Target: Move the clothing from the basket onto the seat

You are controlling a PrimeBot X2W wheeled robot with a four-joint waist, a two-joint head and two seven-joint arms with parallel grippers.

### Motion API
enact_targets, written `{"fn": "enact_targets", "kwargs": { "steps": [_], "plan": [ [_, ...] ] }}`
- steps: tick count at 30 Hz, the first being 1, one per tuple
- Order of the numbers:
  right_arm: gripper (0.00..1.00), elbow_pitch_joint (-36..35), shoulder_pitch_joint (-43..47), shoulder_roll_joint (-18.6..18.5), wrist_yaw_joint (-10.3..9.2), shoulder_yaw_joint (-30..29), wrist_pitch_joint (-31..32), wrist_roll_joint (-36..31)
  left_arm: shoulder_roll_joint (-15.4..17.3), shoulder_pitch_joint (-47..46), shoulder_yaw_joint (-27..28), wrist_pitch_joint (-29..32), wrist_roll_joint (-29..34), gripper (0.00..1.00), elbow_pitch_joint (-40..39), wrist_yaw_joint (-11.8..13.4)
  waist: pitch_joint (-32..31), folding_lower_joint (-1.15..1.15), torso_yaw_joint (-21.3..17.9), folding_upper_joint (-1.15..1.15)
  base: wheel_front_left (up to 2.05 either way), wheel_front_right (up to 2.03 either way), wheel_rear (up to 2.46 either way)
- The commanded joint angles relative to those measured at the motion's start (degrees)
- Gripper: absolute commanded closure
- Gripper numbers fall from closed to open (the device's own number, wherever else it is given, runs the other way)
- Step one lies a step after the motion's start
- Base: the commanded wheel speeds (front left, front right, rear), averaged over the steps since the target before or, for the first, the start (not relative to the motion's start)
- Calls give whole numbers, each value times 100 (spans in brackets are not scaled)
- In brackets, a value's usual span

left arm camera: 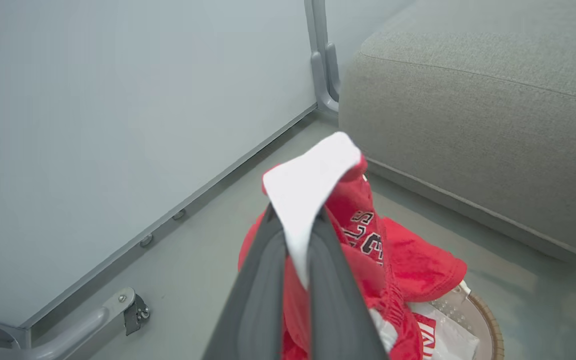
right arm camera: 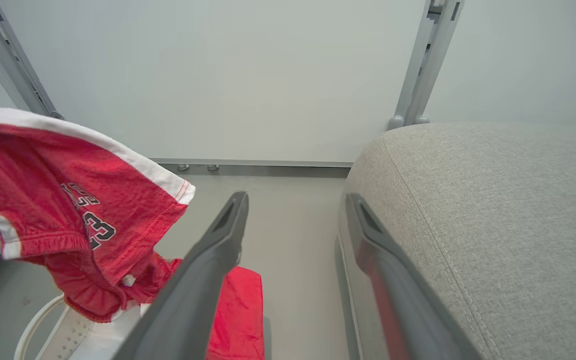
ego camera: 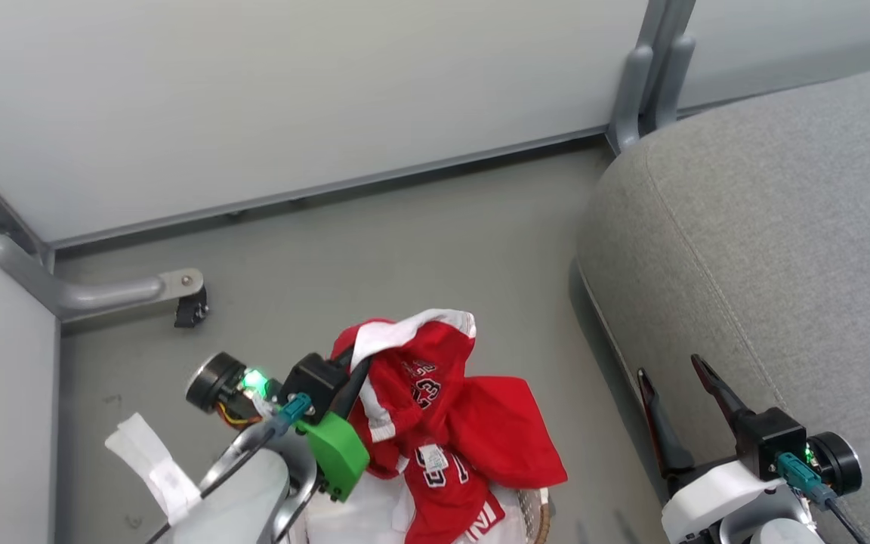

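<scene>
Your left gripper (ego camera: 361, 364) sits over the basket (ego camera: 541, 520) at the lower middle of the head view. Its wrist is turned so the two dark fingers (left arm camera: 258, 280) reach away from the robot and toward the wall (ego camera: 291, 98). They are pressed together on a white trim band of the clothing (ego camera: 435, 393); the band is sandwiched between them and folds out past their tips in a pale peak.

Your right gripper (ego camera: 669, 369) hangs low at the right, just beside the rounded edge of the seat (ego camera: 767, 227). Its fingers are spread wide with nothing between them and point up the head view. From its own wrist camera, one finger lies over the floor (ego camera: 405, 249) and the other over the seat's front face.

The pinched garment hangs from the left fingers as a bunched drape. Its long axis runs from the raised trim down and back toward the robot, into the basket. The trim peak points upward, away from the basket. A second red fold spreads out to the right over the basket's brown woven rim, toward the seat but apart from it.

The cloth is bright red, soft and creased, with white bands at the hems. Black-and-white lettering and the number 23 show on the raised part, tilted sideways. Lower down, in the pile in the basket, you can see more white lettering and a small white label, lying over the white liner (ego camera: 359, 514).
</scene>
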Motion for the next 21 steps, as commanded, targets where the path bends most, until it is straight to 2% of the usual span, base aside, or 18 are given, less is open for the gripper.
{"fn": "enact_targets", "kwargs": {
  "steps": [1,13,21],
  "plan": [
    [0,-3,89,-20,-4,13,-28,-6,101,-215,-93,39,-1,100,-128,-31,-581,0,197,0,0,0,0],
    [0,-76,-192,-21,-4,381,-28,-67,852,-1926,-704,477,-336,100,-1072,-35,-764,0,144,0,0,0,0],
    [0,-15,-515,-22,-4,641,-28,-228,1030,-2893,-876,513,-573,100,-1259,-33,-812,0,138,0,0,0,0]
  ]
}}
